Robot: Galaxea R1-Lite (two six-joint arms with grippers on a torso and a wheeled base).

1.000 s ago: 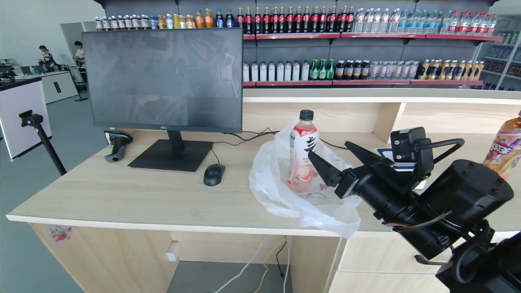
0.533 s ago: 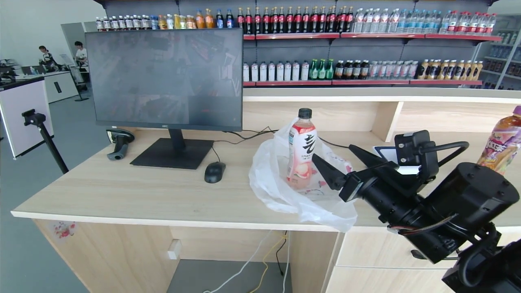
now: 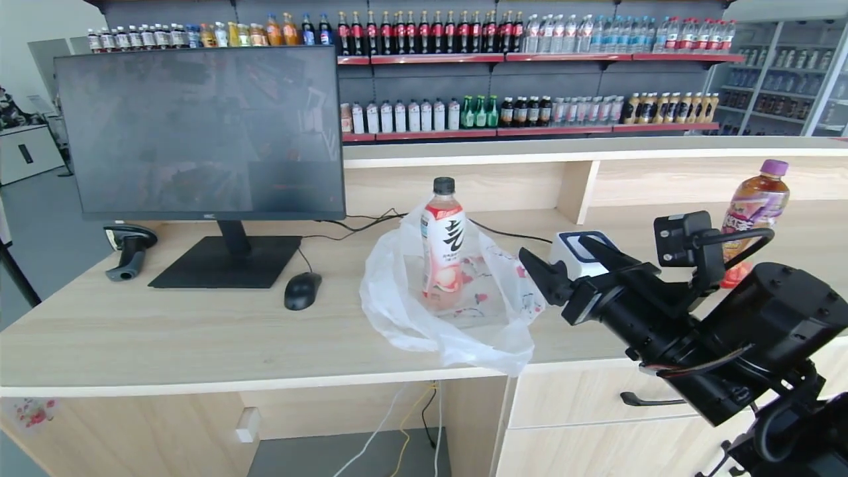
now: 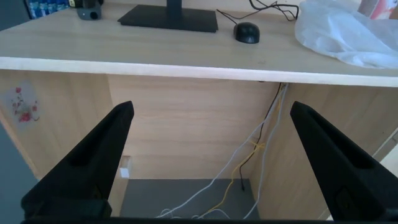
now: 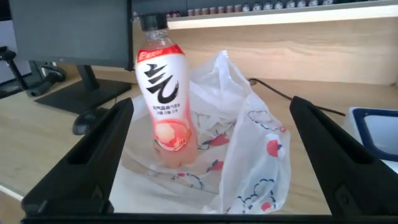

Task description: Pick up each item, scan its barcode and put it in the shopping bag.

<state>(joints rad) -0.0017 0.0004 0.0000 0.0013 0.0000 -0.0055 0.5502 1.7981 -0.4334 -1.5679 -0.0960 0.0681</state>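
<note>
A pink peach-drink bottle point(image 3: 442, 245) point(image 5: 166, 93) stands upright inside the open white shopping bag point(image 3: 404, 311) point(image 5: 249, 155) on the wooden counter point(image 3: 165, 331). My right gripper point(image 3: 556, 255) point(image 5: 208, 155) hangs open and holds nothing, just right of the bag and level with the bottle's lower half. A brown drink bottle with a purple cap point(image 3: 755, 205) stands at the far right of the counter. My left gripper point(image 4: 208, 162) is open and holds nothing, low in front of the counter's panel, below its edge.
A white-and-blue scanner box point(image 3: 571, 250) point(image 5: 379, 127) sits behind my right gripper. A monitor point(image 3: 199, 132), a mouse point(image 3: 302, 290) point(image 4: 247, 32) and a handheld scanner point(image 3: 129, 248) stand to the left. Cables point(image 4: 261, 143) hang under the counter. Shelves of bottles line the back.
The head view has swung to the right, bringing the purple-capped bottle fully in. My right gripper, still open, now stands farther right of the pink bottle than before.
</note>
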